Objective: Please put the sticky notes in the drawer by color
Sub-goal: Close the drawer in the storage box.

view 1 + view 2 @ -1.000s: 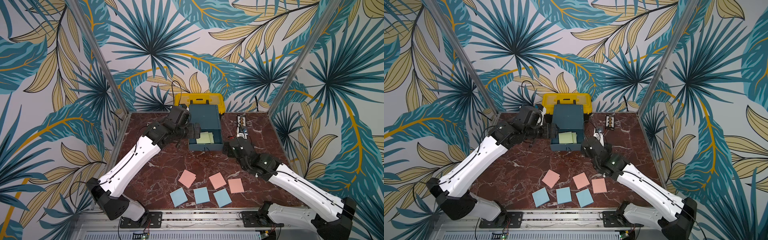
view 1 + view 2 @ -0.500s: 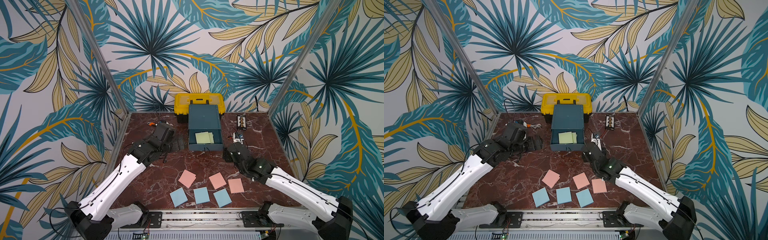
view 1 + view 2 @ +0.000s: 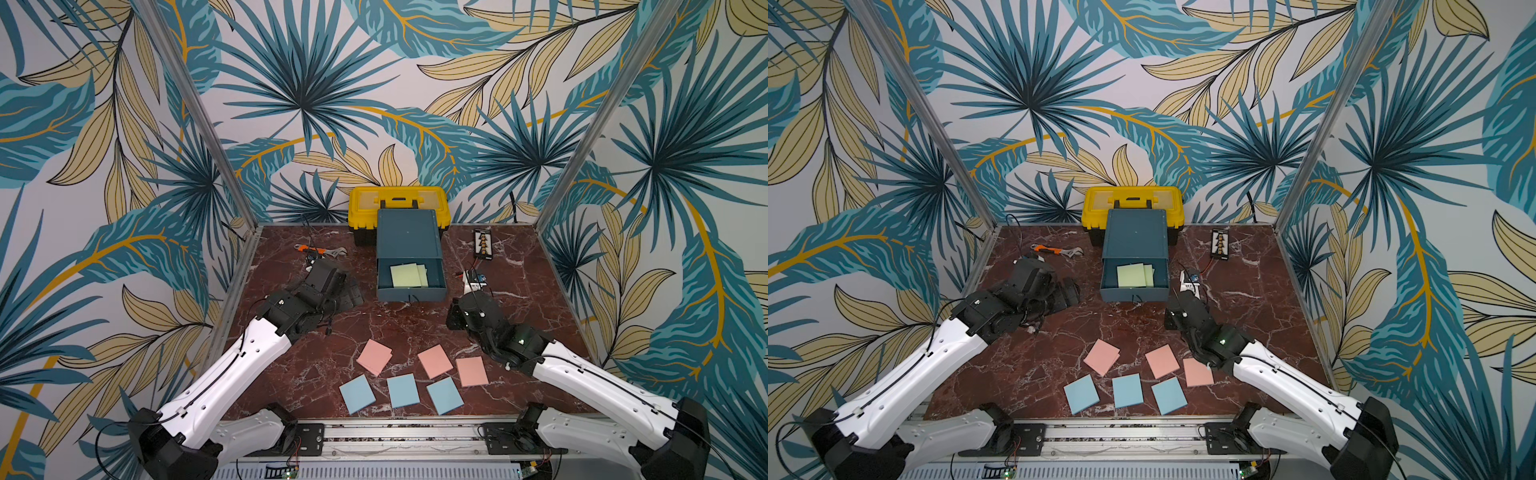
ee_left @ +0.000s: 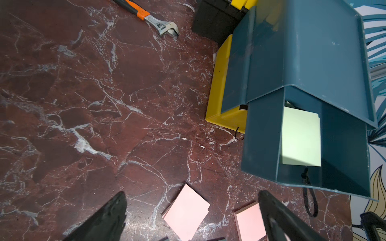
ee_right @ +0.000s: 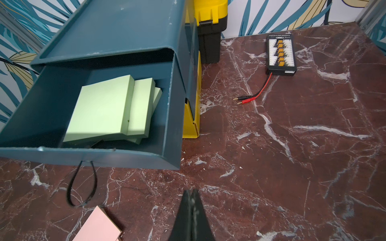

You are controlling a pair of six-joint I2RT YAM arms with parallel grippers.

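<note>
Drawer open at frame centre, green notes inside.
Left gripper released; right gripper clenched, empty.

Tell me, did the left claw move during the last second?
Yes. The left claw has drawn back from beside the drawer, toward the table's front edge, and is open.

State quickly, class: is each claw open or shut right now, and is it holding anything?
Left claw: open, holding nothing.
Right claw: shut, holding nothing.
</note>
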